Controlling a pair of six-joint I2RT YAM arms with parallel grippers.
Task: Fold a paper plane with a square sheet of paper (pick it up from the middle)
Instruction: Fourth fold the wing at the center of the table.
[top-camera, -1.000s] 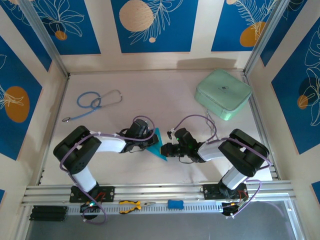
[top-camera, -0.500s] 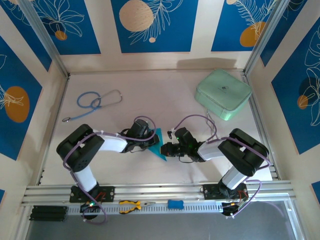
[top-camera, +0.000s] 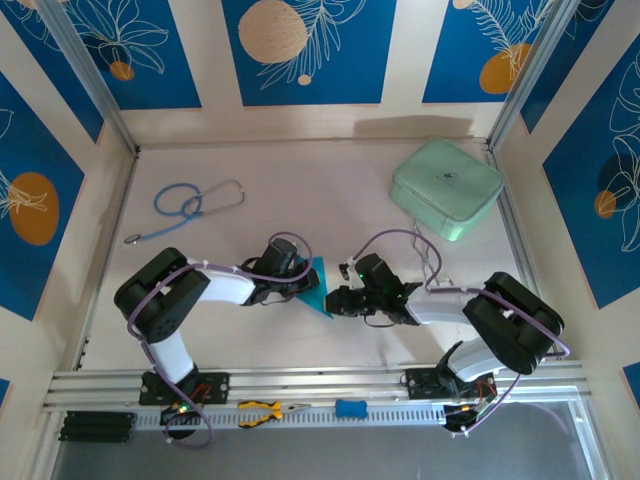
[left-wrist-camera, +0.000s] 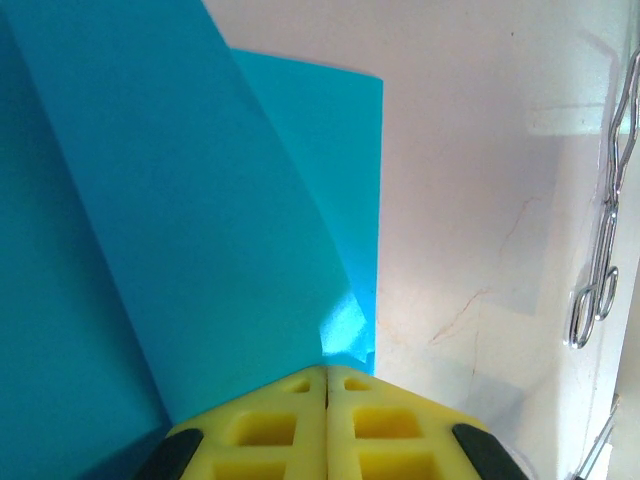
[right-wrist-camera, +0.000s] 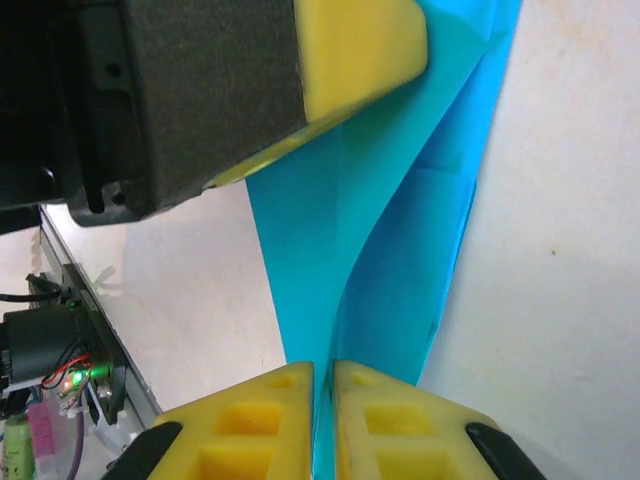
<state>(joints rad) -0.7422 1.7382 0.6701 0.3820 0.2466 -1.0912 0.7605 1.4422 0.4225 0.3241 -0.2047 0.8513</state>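
Note:
The square sheet of paper (top-camera: 318, 285), bright cyan-blue and folded into a pointed shape, hangs between my two grippers near the table's middle. My left gripper (top-camera: 303, 287) meets it from the left. In the left wrist view its yellow fingers (left-wrist-camera: 327, 370) are pressed together at a crumpled corner of the paper (left-wrist-camera: 200, 200). My right gripper (top-camera: 336, 298) comes from the right. Its tips (right-wrist-camera: 322, 365) stand a hair apart with a raised fold of the paper (right-wrist-camera: 380, 230) running between them. A left fingertip (right-wrist-camera: 360, 45) lies on the paper's far end.
A mint-green case (top-camera: 446, 187) sits at the back right. A blue-tubed stethoscope (top-camera: 190, 205) lies at the back left, its metal ear tubes (left-wrist-camera: 600, 290) well away from the paper. Pliers (top-camera: 265, 410) and a small blue block (top-camera: 351, 408) rest on the front rail.
The right arm's elbow has swung out to the right and its jaws have eased a little. The paper and the left gripper have hardly moved.

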